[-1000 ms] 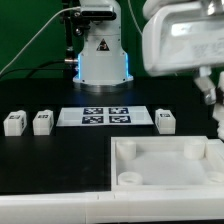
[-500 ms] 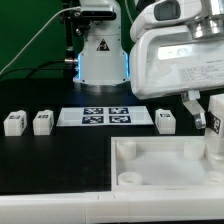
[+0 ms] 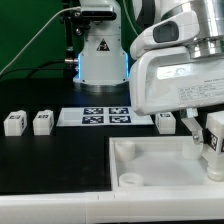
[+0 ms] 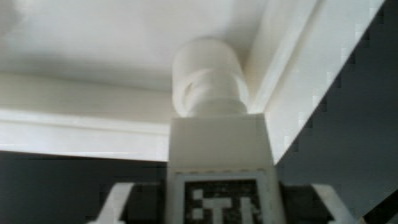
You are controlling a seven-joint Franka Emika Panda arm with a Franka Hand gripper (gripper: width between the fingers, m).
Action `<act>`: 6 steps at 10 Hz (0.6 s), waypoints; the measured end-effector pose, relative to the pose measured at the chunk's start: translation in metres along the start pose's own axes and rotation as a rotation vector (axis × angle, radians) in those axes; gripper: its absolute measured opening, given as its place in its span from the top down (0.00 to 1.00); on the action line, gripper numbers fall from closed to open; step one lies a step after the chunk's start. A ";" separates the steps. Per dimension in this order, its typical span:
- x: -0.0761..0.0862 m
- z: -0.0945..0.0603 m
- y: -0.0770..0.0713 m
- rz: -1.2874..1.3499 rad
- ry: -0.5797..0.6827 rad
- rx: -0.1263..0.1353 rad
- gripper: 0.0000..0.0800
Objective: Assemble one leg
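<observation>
My gripper point(image 3: 205, 148) is shut on a leg point(image 3: 214, 143), a small white block with a black-and-white tag, and holds it over the right part of the large white tray-like part point(image 3: 150, 158). In the wrist view the held leg point(image 4: 217, 130) runs out from between my gripper point(image 4: 217, 208), tag towards the camera. Its rounded end is close to an inner corner of the tray-like part point(image 4: 107, 60); I cannot tell whether they touch. Three more legs lie on the table: two at the exterior view's left point(image 3: 13, 122) point(image 3: 42, 121) and one point(image 3: 165, 122) behind the tray-like part.
The marker board point(image 3: 95, 116) lies flat behind the tray-like part. The robot base point(image 3: 100, 50) with cables stands at the back. The table is black.
My gripper has come down and towards the exterior view's left with the leg in it, from above the right edge to low over the tray-like part.
</observation>
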State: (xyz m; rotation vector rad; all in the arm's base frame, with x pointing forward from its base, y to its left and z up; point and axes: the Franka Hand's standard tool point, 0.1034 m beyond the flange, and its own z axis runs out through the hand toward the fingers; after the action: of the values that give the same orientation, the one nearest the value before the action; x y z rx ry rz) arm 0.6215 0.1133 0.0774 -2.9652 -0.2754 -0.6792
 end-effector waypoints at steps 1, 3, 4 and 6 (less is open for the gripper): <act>-0.003 0.003 0.000 0.000 -0.006 0.001 0.64; -0.007 0.007 -0.001 0.001 -0.014 0.002 0.64; -0.008 0.008 -0.001 0.000 -0.012 0.002 0.64; -0.008 0.010 -0.003 0.005 0.033 -0.002 0.64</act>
State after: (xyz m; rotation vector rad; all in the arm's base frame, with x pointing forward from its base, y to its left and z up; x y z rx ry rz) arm 0.6182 0.1164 0.0656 -2.9523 -0.2650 -0.7274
